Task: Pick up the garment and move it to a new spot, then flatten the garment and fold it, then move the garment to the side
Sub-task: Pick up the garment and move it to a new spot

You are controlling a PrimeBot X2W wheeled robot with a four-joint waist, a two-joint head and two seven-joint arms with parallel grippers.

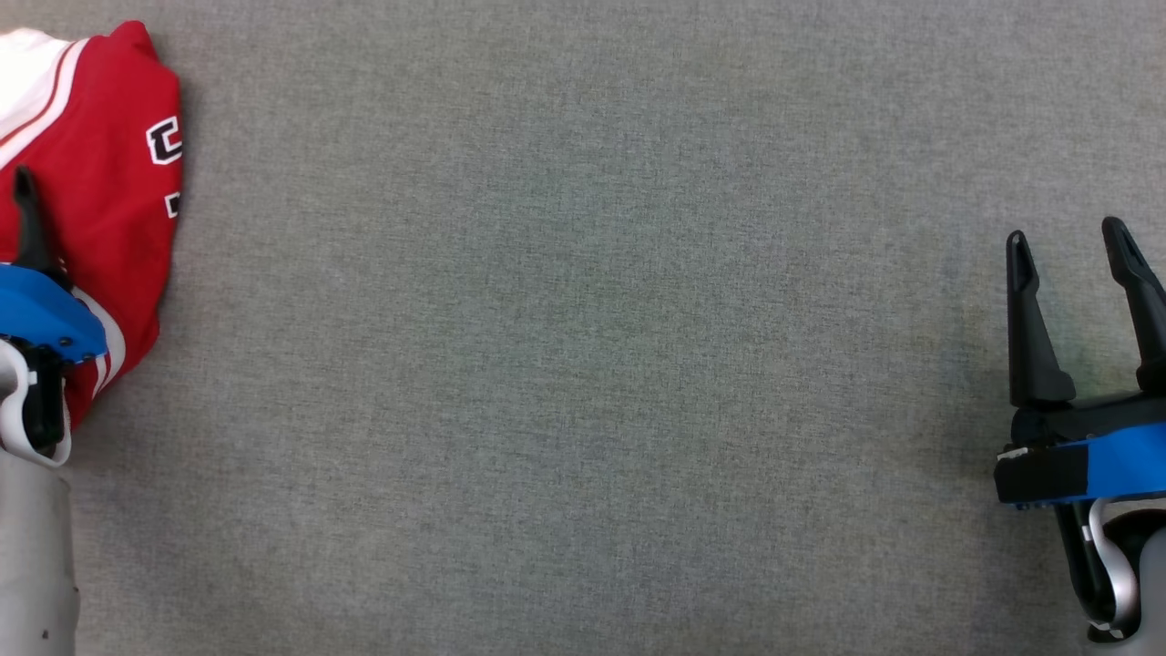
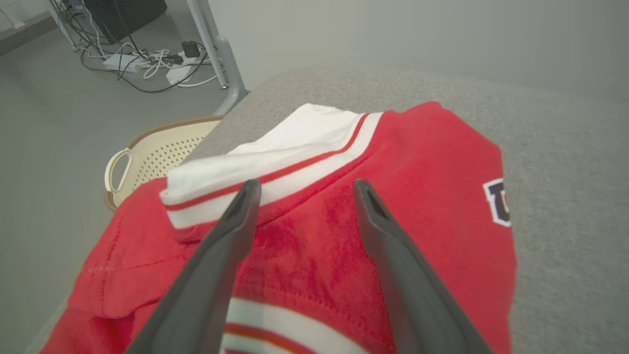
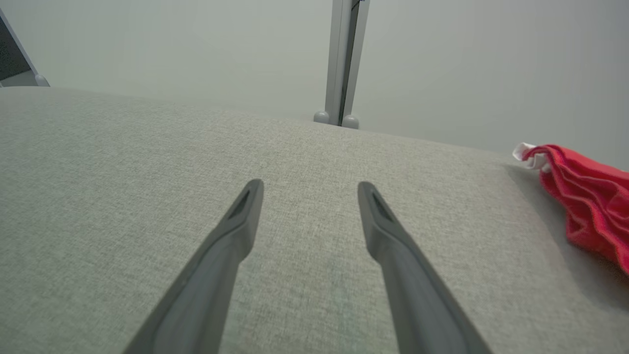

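Left wrist view: left gripper (image 2: 304, 191) gapes wide, empty, just above the garment (image 2: 432, 157), bunched and not yet picked up; right gripper (image 1: 1073, 239), wide too, sits well apart. Next: close the left gripper on the garment and pick it up.

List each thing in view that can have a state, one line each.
garment: lying bunched at the left edge of the table, not gripped.
left gripper: open, fingers above the garment, holding nothing.
right gripper: open, empty, over bare table.
basket: upright on the floor beside the table, partly hidden.
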